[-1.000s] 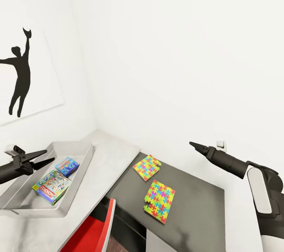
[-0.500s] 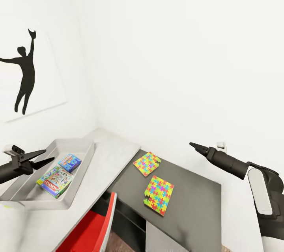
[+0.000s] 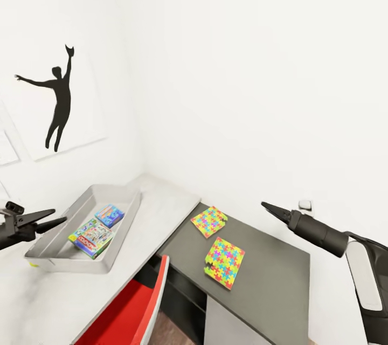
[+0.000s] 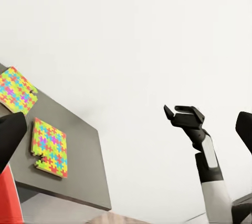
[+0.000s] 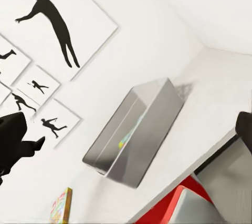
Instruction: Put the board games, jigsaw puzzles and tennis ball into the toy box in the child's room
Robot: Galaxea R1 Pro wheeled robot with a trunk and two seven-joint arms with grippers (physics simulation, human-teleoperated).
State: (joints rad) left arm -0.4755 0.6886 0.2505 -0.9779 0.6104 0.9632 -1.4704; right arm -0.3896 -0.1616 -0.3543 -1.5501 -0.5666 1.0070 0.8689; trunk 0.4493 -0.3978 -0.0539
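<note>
Table (image 3: 161, 215): toy box (image 3: 121, 248), two jigsaw puzzles (image 3: 224, 262).

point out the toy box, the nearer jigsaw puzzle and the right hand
toy box (image 3: 126, 229), head view, its right side wall
nearer jigsaw puzzle (image 3: 224, 262), head view, centre of the square
right hand (image 3: 268, 207), head view, between the fingertips

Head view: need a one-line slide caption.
Two board games lie in the toy box on the light desk; two jigsaw puzzles wait on the dark lower section, both arms raised and empty.

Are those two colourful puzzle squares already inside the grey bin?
No: both jigsaw puzzles lie on the dark lower section of the table, apart from the toy box, which holds two board games.
</note>
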